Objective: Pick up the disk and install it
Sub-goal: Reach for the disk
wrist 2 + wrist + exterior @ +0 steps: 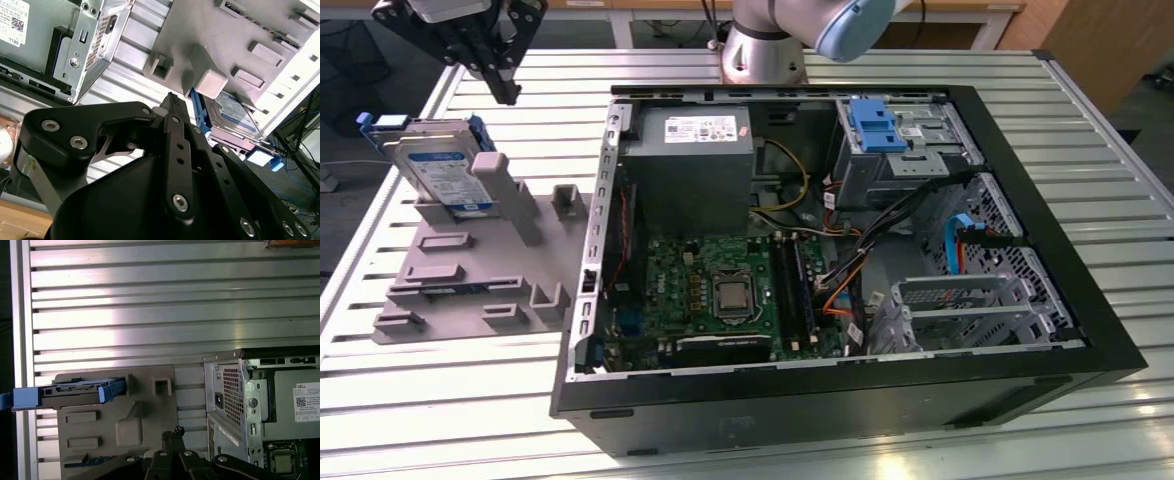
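The disk (440, 165) is a silver hard drive with a white-and-blue label in a blue bracket. It leans upright in a grey holder (467, 270) on the table, at the exterior view's left of the computer case. My gripper (507, 95) hangs above and just behind the disk, apart from it, fingers shut with nothing between them. In the first wrist view the disk (75, 390) shows edge-on at the holder's far end, beyond my gripper (173, 432). In the second wrist view the disk (232, 112) lies past my gripper (172, 99), behind a grey post.
The open computer case (1067, 250) lies on its side on the slatted metal table (520, 70). Inside are a grey power-supply box (687, 160), a green motherboard (720, 290), cables and a drive bay holding a blue bracket (878, 125). The arm's base (767, 50) stands behind the case.
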You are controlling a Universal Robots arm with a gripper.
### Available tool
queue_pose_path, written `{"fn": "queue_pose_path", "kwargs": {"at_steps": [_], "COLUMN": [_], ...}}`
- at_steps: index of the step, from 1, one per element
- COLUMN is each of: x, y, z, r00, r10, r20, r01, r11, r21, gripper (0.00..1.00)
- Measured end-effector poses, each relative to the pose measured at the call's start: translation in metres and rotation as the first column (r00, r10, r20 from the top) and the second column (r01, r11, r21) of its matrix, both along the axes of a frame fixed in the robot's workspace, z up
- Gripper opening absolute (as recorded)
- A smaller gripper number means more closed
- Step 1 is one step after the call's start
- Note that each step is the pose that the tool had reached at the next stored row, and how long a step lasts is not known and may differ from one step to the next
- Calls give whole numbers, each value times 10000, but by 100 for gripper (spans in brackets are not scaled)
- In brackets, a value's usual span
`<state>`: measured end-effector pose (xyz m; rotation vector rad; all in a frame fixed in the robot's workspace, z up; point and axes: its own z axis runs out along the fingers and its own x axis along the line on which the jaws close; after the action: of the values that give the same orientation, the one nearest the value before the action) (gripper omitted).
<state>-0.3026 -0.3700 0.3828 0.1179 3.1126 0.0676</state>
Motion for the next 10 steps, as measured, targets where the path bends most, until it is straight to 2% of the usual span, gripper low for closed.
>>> {"fn": "queue_pose_path", "kwargs": {"at_steps": [6, 10], "x": [-6, -43], "y": [0, 4], "z": [-1, -2], "r00": [10000, 10000], "r10": [-1, -1], "r20": [1, 1], "r01": [1, 1], "r11": [10000, 10000], "r21": [1, 1], "gripper": [11, 11]}}
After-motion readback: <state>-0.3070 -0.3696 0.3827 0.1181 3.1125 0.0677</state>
